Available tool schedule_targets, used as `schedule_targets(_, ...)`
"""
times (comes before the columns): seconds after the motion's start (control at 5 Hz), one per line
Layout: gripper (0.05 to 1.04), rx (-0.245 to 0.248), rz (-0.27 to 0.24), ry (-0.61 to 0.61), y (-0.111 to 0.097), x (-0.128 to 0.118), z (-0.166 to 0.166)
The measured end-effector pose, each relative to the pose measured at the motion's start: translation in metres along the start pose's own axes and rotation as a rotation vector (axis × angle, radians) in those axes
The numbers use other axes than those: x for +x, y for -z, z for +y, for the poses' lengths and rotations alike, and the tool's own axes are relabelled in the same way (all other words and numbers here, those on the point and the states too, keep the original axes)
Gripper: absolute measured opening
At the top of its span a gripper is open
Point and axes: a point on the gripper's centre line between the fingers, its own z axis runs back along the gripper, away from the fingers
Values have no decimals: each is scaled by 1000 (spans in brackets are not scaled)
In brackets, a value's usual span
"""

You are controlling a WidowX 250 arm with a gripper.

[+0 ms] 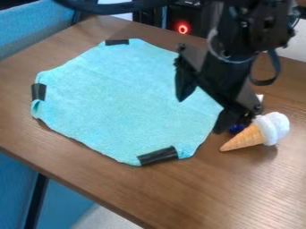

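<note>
Reading the view as a clock face centred on the cloth, the black gripper (202,115) hangs over the cloth's 3 o'clock side, its two fingers spread wide with a broad gap between them and nothing held in it. One fingertip is over the turquoise cloth (119,98); the other is by the cloth's edge at 4 o'clock, close to a small dark-blue thing (236,129) that is partly hidden. Whether either fingertip touches the cloth, I cannot tell.

The toy ice cream cone (245,137) lies on its side on the brown wooden table (197,192), just off the cloth between 3 and 4 o'clock — its tip points to 8 o'clock, its white scoop to 2. The blue thing sits right beside the cone, at its 10 o'clock.

The cloth is spread out with strips of black tape at its edge: one (116,42) at 12 o'clock, one (38,91) at 9 and one (158,155) between 5 and 6. Beyond the table, a red ring (183,28) glows at 1 o'clock — and blue seating (33,27) stands at 10.
</note>
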Motion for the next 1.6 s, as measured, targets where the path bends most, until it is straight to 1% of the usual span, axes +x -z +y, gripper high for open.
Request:
schedule_targets(0.2, 1000, -24, -3, -20, 7, 17, -10)
schedule_targets(0.4, 1000, -135, 20, -8, 25, 30, -13)
schedule_targets(0.6, 1000, -231, -8, 74, 35, 39, -26)
schedule_targets(0.8, 1000, -284, -18, 111, 44, 47, -31)
schedule_targets(1.0, 1000, -293, -14, 115, 49, 53, -37)
schedule_targets(1.2, 1000, -304, -25, 119, 41, 56, -48)
schedule_targets(1.4, 1000, -311, -4, 122, 47, 52, -55)
schedule_targets(1.6, 1000, -317, -2, 108, 50, 52, -58)
